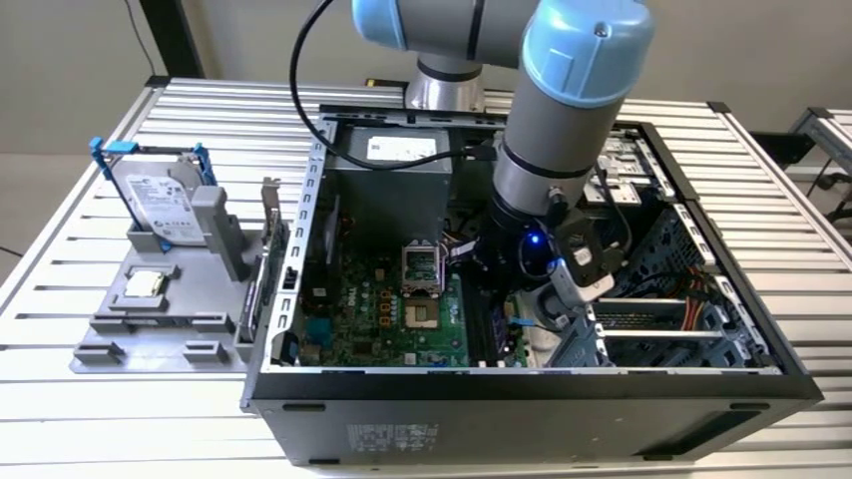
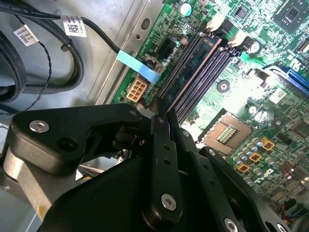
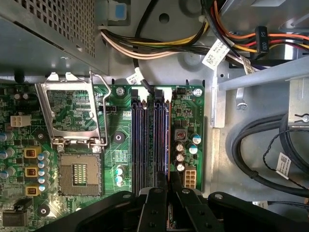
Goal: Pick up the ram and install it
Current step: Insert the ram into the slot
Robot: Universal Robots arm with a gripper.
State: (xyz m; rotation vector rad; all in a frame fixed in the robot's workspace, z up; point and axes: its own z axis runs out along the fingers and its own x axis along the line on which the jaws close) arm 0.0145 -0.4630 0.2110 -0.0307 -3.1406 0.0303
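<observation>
On the exterior view's left a grey fixture (image 1: 147, 334) holds a hard drive (image 1: 163, 205), well apart from the work. Inside the open case lies the green motherboard (image 1: 379, 309) with its bare CPU socket (image 3: 79, 174). Next come 4 long memory slots (image 3: 145, 140). The ram (image 3: 167, 140) stands edge-on along the slot farthest from the socket; whether it is fully seated I cannot tell. The gripper (image 3: 168, 180) has its fingers (image 3: 157, 198) drawn almost together, pinching the ram's 2 flat faces at its near end. I judge the stick light, stiff and thin, but fragile: best held by the flat faces near the upper edge, kept square to the slot, never twisted
</observation>
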